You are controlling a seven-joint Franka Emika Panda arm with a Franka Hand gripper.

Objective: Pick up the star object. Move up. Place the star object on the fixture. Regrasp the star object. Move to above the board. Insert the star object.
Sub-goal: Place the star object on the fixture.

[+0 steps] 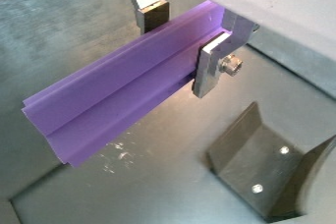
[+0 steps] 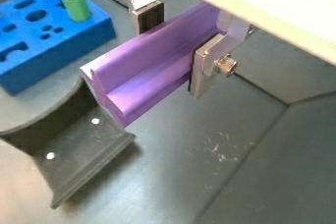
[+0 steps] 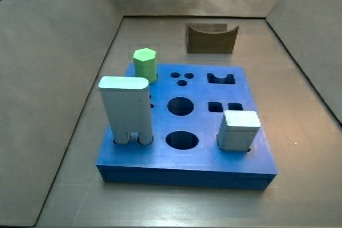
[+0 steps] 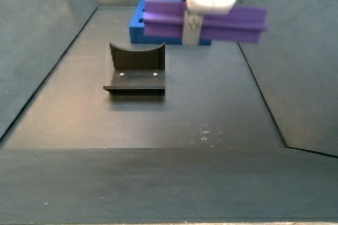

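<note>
My gripper (image 1: pixel 182 43) is shut on the star object (image 1: pixel 112 100), a slim purple ridged bar held level across the jaws, with its length sticking out to both sides. It shows in both wrist views (image 2: pixel 144 71). In a side view the gripper (image 4: pixel 199 27) holds the bar (image 4: pixel 231 22) in the air, to the right of and beyond the fixture (image 4: pixel 134 71) and in front of the blue board (image 4: pixel 140 17). The fixture, dark with a U-shaped notch, stands empty on the floor (image 1: pixel 269 169) (image 2: pixel 73 149) (image 3: pixel 211 38). The board (image 3: pixel 201 152) also shows in a wrist view (image 2: pixel 39 41).
A green hexagonal peg (image 3: pixel 144 64) (image 2: pixel 75 0), a tall pale blue-green block (image 3: pixel 124 107) and a pale cube (image 3: pixel 241 129) stand in the board. Sloping grey walls (image 4: pixel 40 61) enclose the dark floor on all sides.
</note>
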